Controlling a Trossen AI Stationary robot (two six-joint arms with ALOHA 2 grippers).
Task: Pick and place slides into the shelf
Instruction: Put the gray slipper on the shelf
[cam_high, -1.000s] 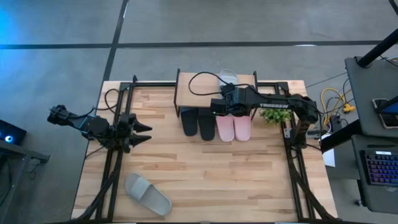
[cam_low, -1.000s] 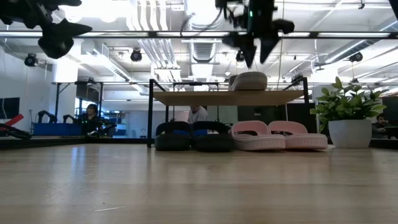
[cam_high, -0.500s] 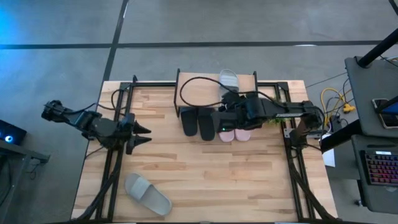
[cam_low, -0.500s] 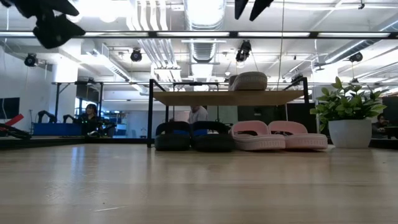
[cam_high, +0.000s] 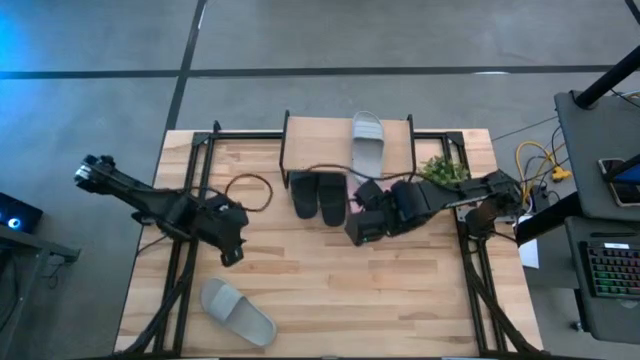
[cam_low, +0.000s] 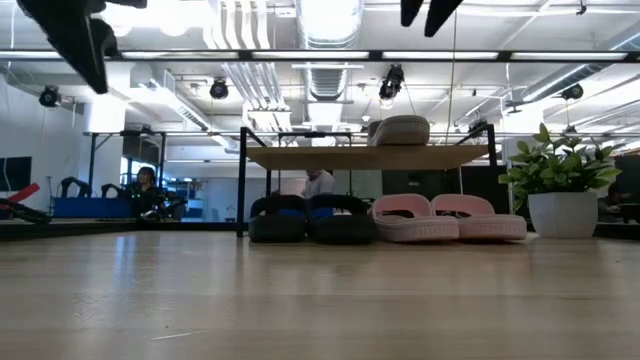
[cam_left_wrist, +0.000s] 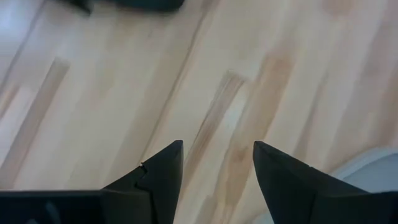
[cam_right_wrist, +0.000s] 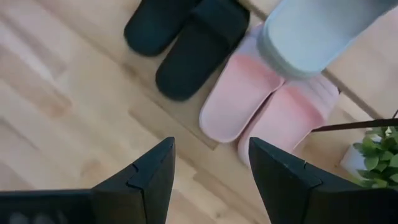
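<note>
One grey-green slide (cam_high: 367, 143) atop shelf (cam_high: 310, 146)

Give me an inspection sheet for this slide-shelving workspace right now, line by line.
Surface: wooden table, bare in the middle.
Job's things: shelf at the far edge; one grey-green slide on top; black pair and pink pair underneath; second grey-green slide loose at the near left.
Clutter: potted plant beside the shelf.
Grippers: left gripper open, empty, above bare wood near the loose slide; right gripper open, empty, in front of the shelf.
Cables: the arms' own looped above the table; yellow bundle off the right edge.
Surroundings: people beyond the table.
</note>
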